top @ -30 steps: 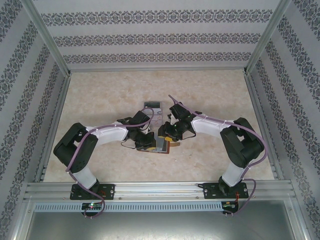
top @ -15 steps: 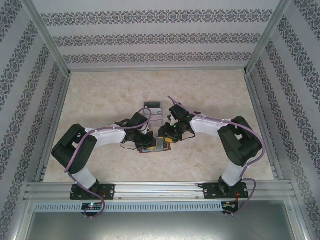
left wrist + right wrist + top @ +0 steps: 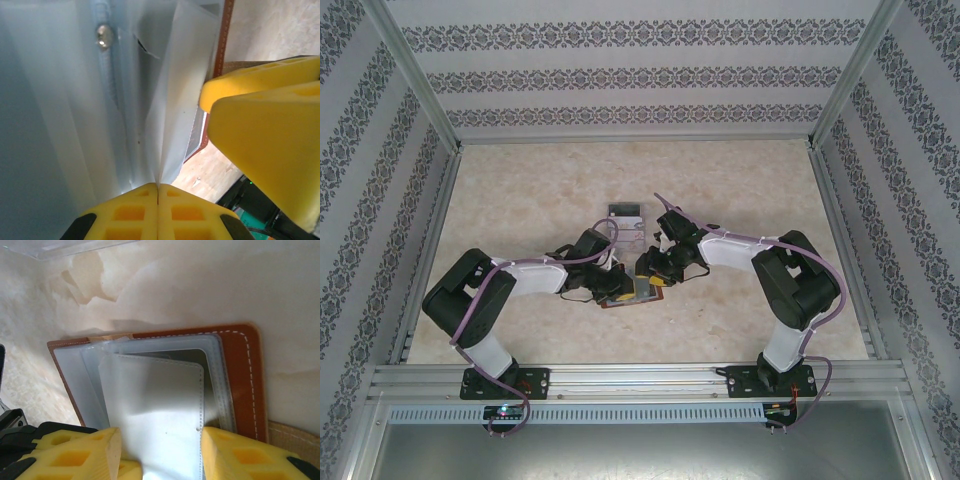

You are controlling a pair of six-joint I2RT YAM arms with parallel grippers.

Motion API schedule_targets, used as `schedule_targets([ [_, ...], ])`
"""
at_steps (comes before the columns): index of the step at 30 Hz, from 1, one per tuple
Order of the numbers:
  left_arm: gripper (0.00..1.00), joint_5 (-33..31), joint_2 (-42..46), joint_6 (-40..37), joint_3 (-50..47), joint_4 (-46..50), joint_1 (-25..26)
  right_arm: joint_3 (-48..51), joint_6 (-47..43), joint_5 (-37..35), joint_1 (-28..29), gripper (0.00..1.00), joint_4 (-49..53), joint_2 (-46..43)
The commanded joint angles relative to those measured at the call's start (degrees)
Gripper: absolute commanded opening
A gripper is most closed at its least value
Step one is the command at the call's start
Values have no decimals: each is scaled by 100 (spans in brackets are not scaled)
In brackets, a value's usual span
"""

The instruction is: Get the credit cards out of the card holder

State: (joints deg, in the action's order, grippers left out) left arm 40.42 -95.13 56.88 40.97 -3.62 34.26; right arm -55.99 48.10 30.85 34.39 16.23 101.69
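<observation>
Pinching one clear sleeve [image 3: 170, 100] of the card holder [image 3: 240, 375]: left gripper [image 3: 158, 190], fingers pressed together, at the holder's left edge. At the holder's right edge, right gripper [image 3: 160, 436]: fingers spread apart, straddling the fanned sleeves, clamping nothing. Card holder: brown leather, lying open on the table [image 3: 520, 200]. Just beyond the holder: clear tray [image 3: 625, 218].

Reddish-brown card holder [image 3: 242, 375] with white stitching, seemingly grey-blue frosted pockets [image 3: 155, 400], yellow end effector fingers [image 3: 240, 455], beige marbled table [image 3: 520, 190]
</observation>
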Motion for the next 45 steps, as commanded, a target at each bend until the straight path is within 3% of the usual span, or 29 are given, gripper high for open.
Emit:
schedule_targets([
  [1, 6, 288, 92, 239, -95, -710, -80, -21, 60, 114, 88, 47, -50, 46],
  [22, 5, 418, 56, 443, -349, -1258, -165, 332, 24, -246, 94, 49, 190, -395],
  [35, 6, 660, -155, 687, -447, -1832, -173, 431, 212, 224, 91, 47, -405, -518],
  [41, 20, 527, 37, 587, -481, -1604, -213, 433, 236, 220, 94, 47, -410, -624],
  [45, 30, 250, 443, 68, -320, -637, -261, 407, 274, 260, 94, 47, -473, -633],
])
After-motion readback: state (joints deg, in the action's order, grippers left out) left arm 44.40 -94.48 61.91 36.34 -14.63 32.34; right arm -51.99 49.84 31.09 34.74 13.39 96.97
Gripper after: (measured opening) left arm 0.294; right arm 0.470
